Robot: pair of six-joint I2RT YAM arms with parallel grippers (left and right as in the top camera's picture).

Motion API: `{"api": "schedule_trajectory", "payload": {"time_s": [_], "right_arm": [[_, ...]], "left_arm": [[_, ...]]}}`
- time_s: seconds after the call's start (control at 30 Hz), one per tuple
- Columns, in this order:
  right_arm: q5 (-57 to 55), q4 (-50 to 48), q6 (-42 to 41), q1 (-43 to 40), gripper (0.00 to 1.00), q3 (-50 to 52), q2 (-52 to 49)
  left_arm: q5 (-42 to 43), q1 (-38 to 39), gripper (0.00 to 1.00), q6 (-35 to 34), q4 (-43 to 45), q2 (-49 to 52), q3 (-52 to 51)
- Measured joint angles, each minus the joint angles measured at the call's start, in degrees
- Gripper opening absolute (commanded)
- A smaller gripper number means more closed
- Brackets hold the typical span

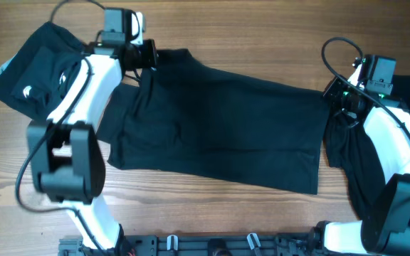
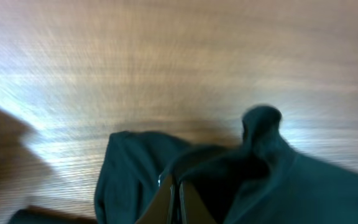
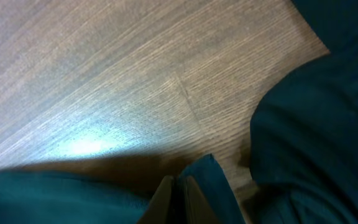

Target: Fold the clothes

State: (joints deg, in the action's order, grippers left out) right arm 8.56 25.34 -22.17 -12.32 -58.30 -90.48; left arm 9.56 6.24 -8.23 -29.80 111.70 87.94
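Mid-bench (image 1: 262, 43) — black shirt (image 1: 226, 128), spread wide left to right. Mostly flat, creased, with a bunched fold in its left part. Far edge slanting from far left toward the right. Near hem slightly tilted.

Left claw (image 1: 150, 56) at the shirt's far-left corner, fingers (image 2: 165, 202) pressed together and clamped on a pinch of the black fabric. From the left wrist: cloth gathered right at the tips, one small peak of fabric sticking up to the right, bare wood on the far side. View blurred.

Right claw (image 1: 335, 94) at the shirt's far-right corner, also closed tight — clamped on a thin edge of the shirt. From the right wrist: a small flap of cloth right beside the tips, more black cloth off to the right, bare wood between.

Far left of bench: left heap (image 1: 27, 64) of black clothing, crumpled, with small white marks (image 1: 28, 91), partly under the left arm (image 1: 84, 78). Touching the shirt or not — cannot tell, arm in the way.

Right side: right heap (image 1: 361, 167), more black clothing, partly under the right arm (image 1: 393, 139), just beside the shirt's right edge.
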Motion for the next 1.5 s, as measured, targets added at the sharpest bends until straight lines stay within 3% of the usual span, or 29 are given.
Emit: {"api": "schedule_trajectory", "payload": {"time_s": [0.37,0.6,1.07,1.43,1.5], "right_arm": [[0.0,3.8,1.3,0.0,0.05,0.0,0.0],[-4.2,8.7,1.9,0.0,0.06,0.0,0.0],[-4.3,17.1,3.5,0.0,0.11,0.0,0.0],[-3.0,19.7,8.9,0.0,0.13,0.0,0.0],[-3.0,20.9,9.8,0.0,0.18,0.0,0.0]], "left_arm": [[-0.1,0.0,0.04,0.0,-2.9,-4.0,0.8],[-0.8,0.0,0.04,0.6,-14.1,-6.8,0.8],[-11.5,-0.2,0.04,0.0,-34.0,-12.0,0.9],[-14.9,-1.7,0.04,-0.9,-40.3,-12.0,0.9],[-15.6,-1.8,0.04,-0.9,-41.3,-12.0,0.9]]}}
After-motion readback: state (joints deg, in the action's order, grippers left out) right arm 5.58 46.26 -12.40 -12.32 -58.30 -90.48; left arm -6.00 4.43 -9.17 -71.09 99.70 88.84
